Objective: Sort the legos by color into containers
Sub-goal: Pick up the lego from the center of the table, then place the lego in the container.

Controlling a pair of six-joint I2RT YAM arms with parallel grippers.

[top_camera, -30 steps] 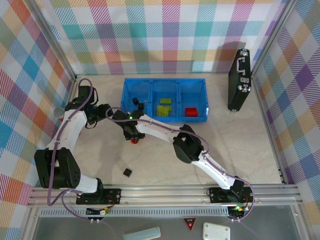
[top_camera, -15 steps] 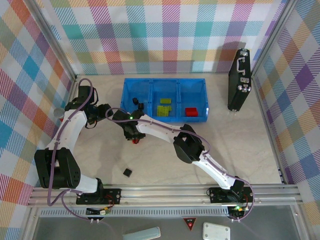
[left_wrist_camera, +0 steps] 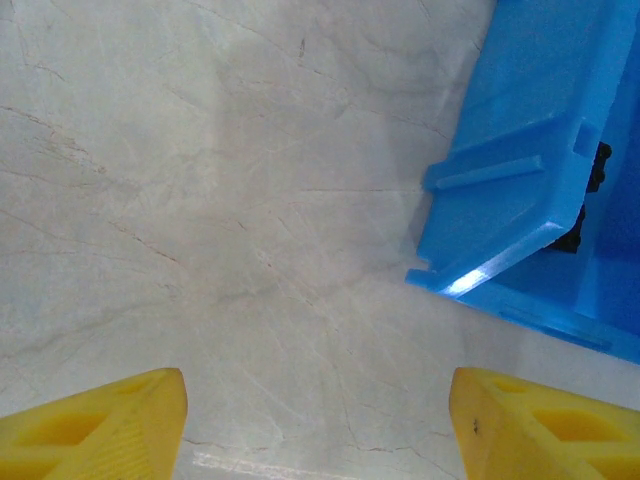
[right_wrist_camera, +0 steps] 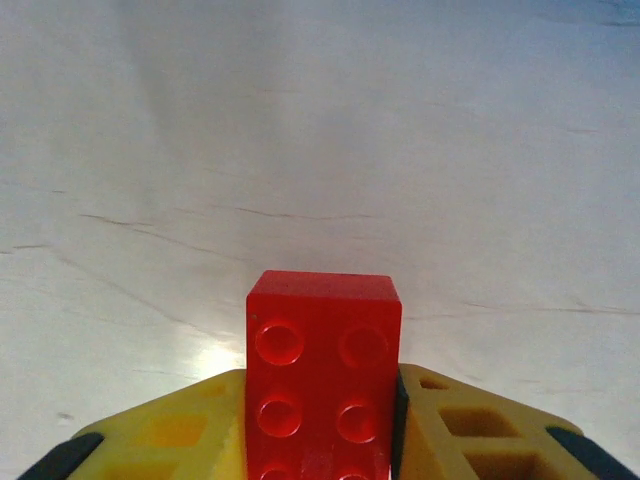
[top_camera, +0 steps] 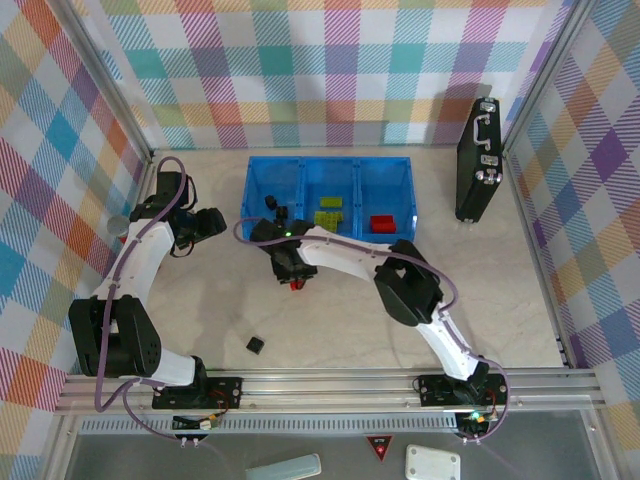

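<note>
With twelve o'clock taken as the far wall in the overhead view, the contents are listed as follows.

1. Translucent blue plastic tray, three square compartments side by side, at twelve o'clock on the pale marble-patterned tabletop.
 - Left compartment: small black cube-like bricks.
 - Middle compartment: lime-green rectangular bricks.
 - Right compartment: one red brick.

2. Red rectangular plastic brick, studs showing, outside the tray. It sits at six o'clock of the left compartment, near the tray's front wall. The right gripper is clenched on it. In the right wrist view the brick sits squeezed between the yellow fingers, with bare tabletop beyond. Whether it touches the tabletop cannot be told.

3. Single black cube-like brick, loose on the tabletop at seven o'clock, well apart from the tray.

4. Left gripper, at nine o'clock of the tray, near its left wall. In the left wrist view its yellow fingertips stand spread and released, grasping nothing, with only tabletop between them. The tray's corner lies at two o'clock of that view, with black bricks dimly visible inside it.

5. Black case with metal latches, standing on edge at two o'clock, apart from the tray's right wall.
</note>
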